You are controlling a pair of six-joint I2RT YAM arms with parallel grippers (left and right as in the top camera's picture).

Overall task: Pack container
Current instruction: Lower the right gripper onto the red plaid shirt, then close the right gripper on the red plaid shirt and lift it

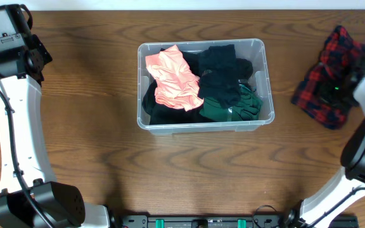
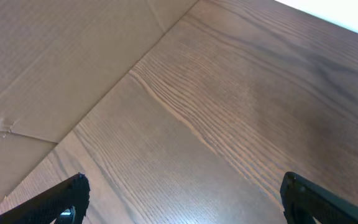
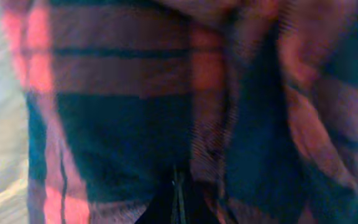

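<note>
The clear plastic container point(image 1: 204, 126) stands at the table's middle. It holds a pink garment point(image 1: 173, 79), black clothes point(image 1: 224, 63) and a green garment point(image 1: 233, 104). A red and dark blue plaid garment point(image 1: 322, 104) lies crumpled on the table at the far right. My right gripper point(image 1: 338, 88) is down on it. In the right wrist view the plaid cloth point(image 3: 123, 93) fills the frame and the fingers point(image 3: 179, 190) are pressed together in it. My left gripper point(image 2: 185, 186) is open and empty over bare wood at the far left back point(image 1: 8, 31).
The wooden table point(image 1: 94, 171) has bare wood round the container. The left wrist view shows the table's edge and brown cardboard point(image 2: 48, 62) beyond it.
</note>
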